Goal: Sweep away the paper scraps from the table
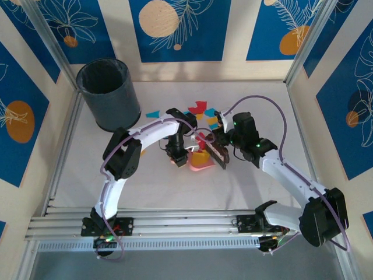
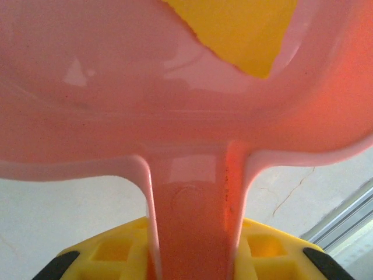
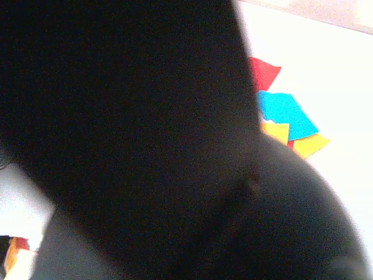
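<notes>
The left gripper (image 2: 195, 265) pinches the handle of the pink dustpan (image 2: 175, 87), with a yellow scrap (image 2: 245, 29) lying in the pan. Just to its right, the right gripper (image 1: 227, 147) is clamped on a brown brush (image 1: 218, 153). Beyond both, the paper scraps (image 1: 201, 111) lie scattered on the table (image 1: 157, 192). A dark bin (image 1: 108, 93) stands well off to the left.

Pink dustpan (image 2: 175, 99) w/ yellow scrap (image 2: 245, 35), prob. paper, inside; handle (image 2: 192, 198) in left gripper (image 2: 192, 259); table (image 2: 58, 216) below

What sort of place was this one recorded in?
Probably a robot test cell: pale table framed by aluminium rails, blue-and-cream wall panels boxing it in, two arms bolted at its near edge.
</notes>
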Available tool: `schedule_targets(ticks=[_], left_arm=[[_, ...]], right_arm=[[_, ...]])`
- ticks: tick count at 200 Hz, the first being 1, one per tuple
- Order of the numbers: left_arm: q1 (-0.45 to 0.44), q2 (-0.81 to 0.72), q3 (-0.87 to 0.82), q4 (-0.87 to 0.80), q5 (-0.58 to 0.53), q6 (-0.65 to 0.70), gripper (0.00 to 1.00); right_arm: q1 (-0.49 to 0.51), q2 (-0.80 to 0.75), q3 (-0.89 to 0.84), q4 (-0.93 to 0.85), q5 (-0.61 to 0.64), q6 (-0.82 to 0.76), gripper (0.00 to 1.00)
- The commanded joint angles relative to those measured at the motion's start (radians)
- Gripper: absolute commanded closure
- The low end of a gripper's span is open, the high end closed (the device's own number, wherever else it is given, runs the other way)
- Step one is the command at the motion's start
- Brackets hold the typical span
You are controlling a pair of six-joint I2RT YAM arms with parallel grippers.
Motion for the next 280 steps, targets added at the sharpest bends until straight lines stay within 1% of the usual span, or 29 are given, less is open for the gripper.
schedule_targets(ticks=[1,29,66,103,138,168,196,240,280], left_arm=[[0.015,-0.062,-0.057,-0.003,0.025,-0.024,1.00],[0.034,-0.116,-0.126,0.029,0.037,-0.036,1.00],[0.062,-0.156,-0.193,0.054,0.031,-0.050,1.00],[0.084,-0.176,-0.229,0.068,0.030,-0.051,1.00],[0.102,-0.172,-0.230,0.082,0.028,-0.055,1.00],[0.106,-0.150,-0.216,0.078,0.031,-0.051,1.00],[0.107,-0.131,-0.197,0.076,0.036,-0.045,1.00],[0.108,-0.099,-0.162,0.067,0.036,-0.041,1.00],[0.108,-0.065,-0.128,0.065,0.042,-0.038,1.00]], right_arm=[[0.015,-0.041,0.038,-0.020,-0.058,0.004,1.00],[0.013,-0.045,0.041,0.002,-0.049,0.008,1.00],[0.007,-0.030,0.036,0.091,0.046,0.036,1.00],[-0.002,0.011,0.035,0.193,0.141,0.046,1.00],[-0.017,0.066,0.058,0.248,0.172,0.036,1.00],[-0.028,0.128,0.068,0.318,0.178,-0.021,1.00],[-0.040,0.186,0.081,0.353,0.164,-0.034,1.00],[-0.042,0.242,0.096,0.338,0.136,-0.037,1.00],[-0.026,0.241,0.076,0.290,0.106,-0.019,1.00]])
